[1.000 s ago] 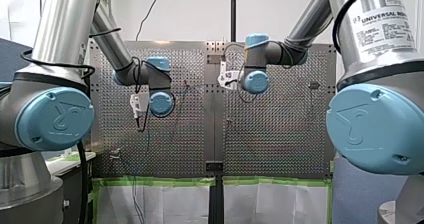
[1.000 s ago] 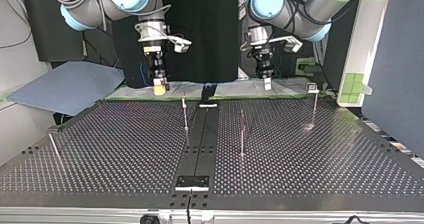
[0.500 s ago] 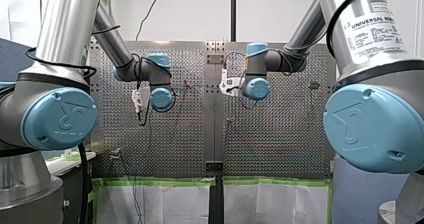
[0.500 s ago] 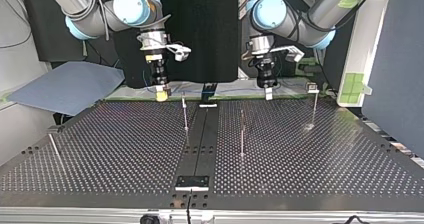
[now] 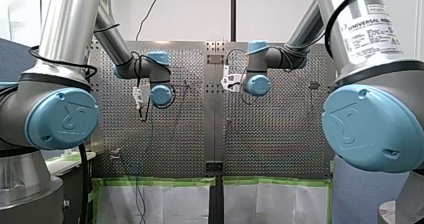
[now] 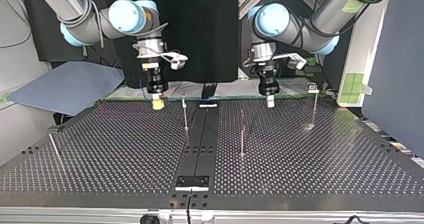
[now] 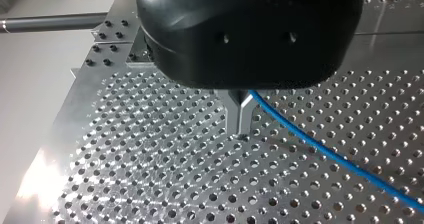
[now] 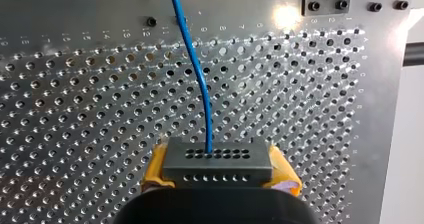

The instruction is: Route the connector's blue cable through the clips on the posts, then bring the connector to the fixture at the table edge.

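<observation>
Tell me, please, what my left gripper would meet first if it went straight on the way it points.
Most likely the perforated table: the left gripper points straight down at it, seemingly with nothing between.

Note for you: in the front view a white wall (image 5: pixel 190 9) stands behind the perforated table (image 5: pixel 280 134), with a black pole (image 5: pixel 233 11) against it. Green tape (image 5: pixel 155 181) edges the table. In the top view you get a black backdrop (image 6: pixel 205 29), with a blue-grey sheet (image 6: pixel 65 86) at its left.
</observation>
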You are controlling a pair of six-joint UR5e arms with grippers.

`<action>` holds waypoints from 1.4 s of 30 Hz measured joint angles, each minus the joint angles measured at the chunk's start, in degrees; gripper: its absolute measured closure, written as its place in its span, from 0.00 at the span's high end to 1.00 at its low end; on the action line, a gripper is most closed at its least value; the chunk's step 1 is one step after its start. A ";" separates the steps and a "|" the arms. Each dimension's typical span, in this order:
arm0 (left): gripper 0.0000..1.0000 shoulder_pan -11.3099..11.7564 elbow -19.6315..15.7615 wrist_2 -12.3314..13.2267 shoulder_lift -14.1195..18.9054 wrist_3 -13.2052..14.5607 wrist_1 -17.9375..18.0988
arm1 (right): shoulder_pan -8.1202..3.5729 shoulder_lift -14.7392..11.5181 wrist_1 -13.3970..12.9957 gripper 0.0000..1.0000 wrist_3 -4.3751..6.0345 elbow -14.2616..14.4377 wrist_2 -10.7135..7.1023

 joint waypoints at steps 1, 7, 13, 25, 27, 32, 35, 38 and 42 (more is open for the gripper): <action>0.00 0.16 0.04 0.14 -0.02 -0.02 -0.01 | -0.09 0.05 -0.02 0.00 0.04 -0.08 -0.08; 0.00 0.96 1.22 0.73 -0.88 -0.15 -0.48 | -0.42 1.29 0.14 0.00 0.12 -1.05 -0.69; 0.00 1.47 3.11 0.96 -1.37 -0.47 -1.13 | -0.44 2.91 0.14 0.00 0.12 -1.93 -1.58; 0.00 2.60 4.97 2.08 -1.56 -0.67 -2.11 | -0.52 3.28 1.04 0.00 0.16 -3.90 -2.26; 0.00 2.68 5.25 2.22 -1.91 -0.67 -2.22 | -0.58 3.32 1.15 0.00 0.19 -4.13 -2.26; 0.00 2.81 6.53 2.66 -3.48 -0.69 -2.81 | -0.68 3.37 1.18 0.00 0.33 -4.47 -2.26; 0.00 3.06 7.44 2.70 -3.83 -0.77 -3.07 | -0.77 3.43 1.17 0.00 0.36 -4.52 -2.26; 0.00 3.35 8.66 2.76 -3.92 -0.88 -3.82 | -0.89 3.48 1.16 0.00 0.37 -4.55 -2.26; 0.00 3.56 9.69 2.82 -3.94 -0.92 -4.57 | -1.06 3.56 1.09 0.00 0.38 -4.54 -2.26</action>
